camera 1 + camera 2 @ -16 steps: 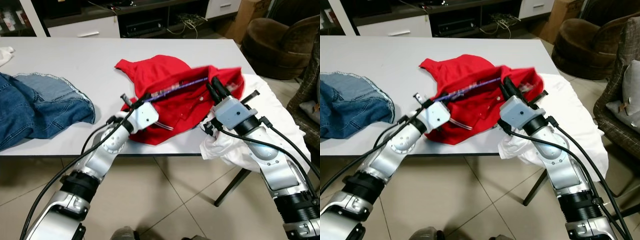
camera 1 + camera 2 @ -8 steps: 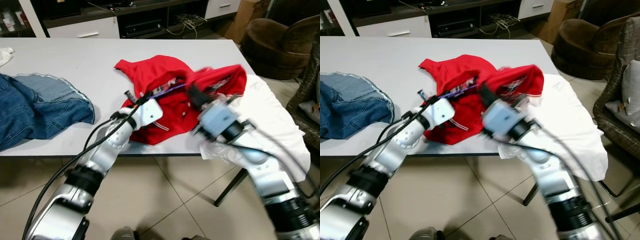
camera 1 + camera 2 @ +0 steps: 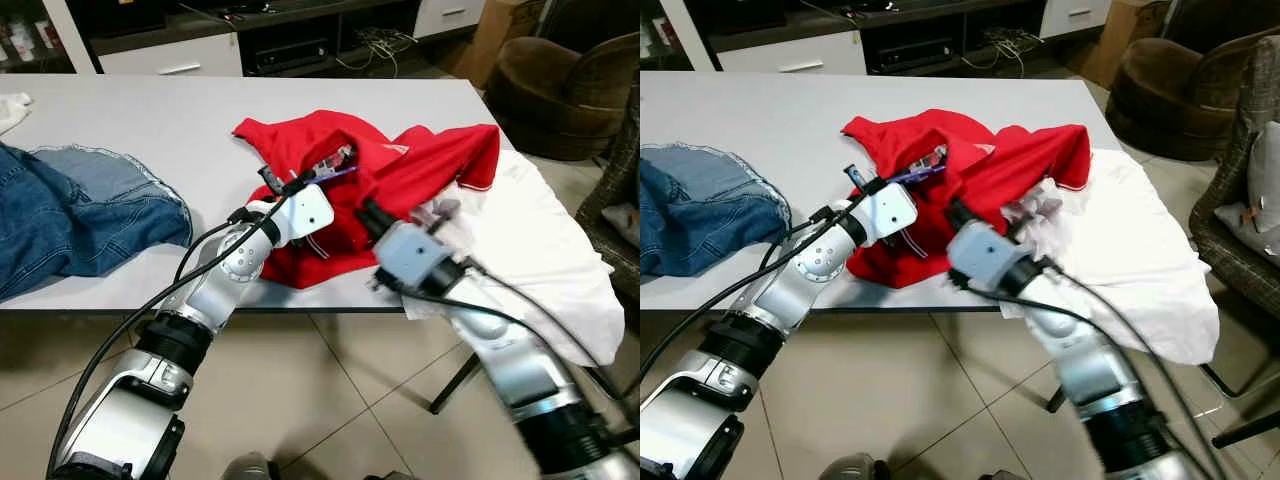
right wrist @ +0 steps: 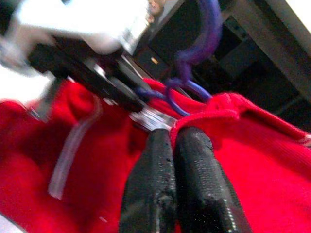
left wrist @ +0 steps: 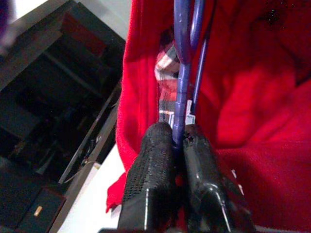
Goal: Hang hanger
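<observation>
Jeans point(image 3: 80, 215) lay untouched at the worktop's point(image 3: 150, 120) left. Left gripper point(image 5: 179, 138) kept its jaws pinched on the purple hanger point(image 5: 183, 58) inside the red shirt's point(image 3: 400, 165) collar, mid-worktop. Right gripper point(image 4: 181, 141), jaws pressed together against red fabric, had swung left and nearer within the last second, the shirt's right side still partly over the white cloth point(image 3: 540, 240); hanger looked nearly seated, not hung yet.
</observation>
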`<state>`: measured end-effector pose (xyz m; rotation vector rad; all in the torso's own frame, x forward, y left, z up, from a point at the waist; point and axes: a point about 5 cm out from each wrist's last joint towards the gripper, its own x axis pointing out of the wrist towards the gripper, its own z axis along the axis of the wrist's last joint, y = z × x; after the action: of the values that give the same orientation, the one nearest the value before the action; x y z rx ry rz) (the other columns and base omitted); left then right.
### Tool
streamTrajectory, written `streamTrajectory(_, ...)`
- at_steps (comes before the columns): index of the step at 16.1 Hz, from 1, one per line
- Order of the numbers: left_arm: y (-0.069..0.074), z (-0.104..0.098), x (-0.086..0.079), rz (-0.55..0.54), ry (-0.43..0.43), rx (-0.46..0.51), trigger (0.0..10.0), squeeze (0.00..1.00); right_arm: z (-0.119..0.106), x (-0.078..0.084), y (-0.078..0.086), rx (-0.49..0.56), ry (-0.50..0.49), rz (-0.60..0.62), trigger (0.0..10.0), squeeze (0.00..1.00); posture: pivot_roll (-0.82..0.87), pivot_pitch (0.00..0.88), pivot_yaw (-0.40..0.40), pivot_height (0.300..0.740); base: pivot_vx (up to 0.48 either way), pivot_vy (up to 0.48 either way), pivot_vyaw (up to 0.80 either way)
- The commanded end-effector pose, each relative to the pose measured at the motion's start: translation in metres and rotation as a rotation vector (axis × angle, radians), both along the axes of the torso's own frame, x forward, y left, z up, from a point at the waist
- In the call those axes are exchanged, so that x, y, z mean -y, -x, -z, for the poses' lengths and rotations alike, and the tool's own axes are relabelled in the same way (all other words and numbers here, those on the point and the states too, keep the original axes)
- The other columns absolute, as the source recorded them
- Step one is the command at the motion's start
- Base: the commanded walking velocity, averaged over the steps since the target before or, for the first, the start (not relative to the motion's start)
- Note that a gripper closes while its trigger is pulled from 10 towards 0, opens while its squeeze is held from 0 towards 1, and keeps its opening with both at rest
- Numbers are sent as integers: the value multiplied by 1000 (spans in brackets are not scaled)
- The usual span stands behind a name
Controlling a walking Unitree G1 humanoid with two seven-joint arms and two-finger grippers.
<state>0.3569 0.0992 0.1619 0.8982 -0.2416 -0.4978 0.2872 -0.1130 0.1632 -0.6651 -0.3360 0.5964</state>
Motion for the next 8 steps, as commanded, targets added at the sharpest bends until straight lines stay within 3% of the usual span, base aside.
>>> streamTrajectory(1, 1, -2, 2, 27, 0, 1, 10000, 75, -10, 5, -1, 53, 11, 14, 10000, 1000, 34, 4, 22, 740, 0, 0, 0)
streamTrajectory(3, 0, 1, -6, 10, -20, -7, 10000, 71, -12, 11, 5, -5, 55, -38, 10000, 1000, 32, 1, 18, 740, 0, 0, 0)
streamTrajectory(4, 0, 3, -9, 1, -27, -7, 10000, 71, -10, 13, 13, -80, 14, -104, 10000, 0, 30, 1, 16, 740, 0, 0, 0)
streamTrajectory(8, -2, 5, -14, -21, -34, -2, 10000, 67, -16, 34, 29, -148, -65, -143, 10000, 0, 21, 4, 15, 740, 0, 0, 0)
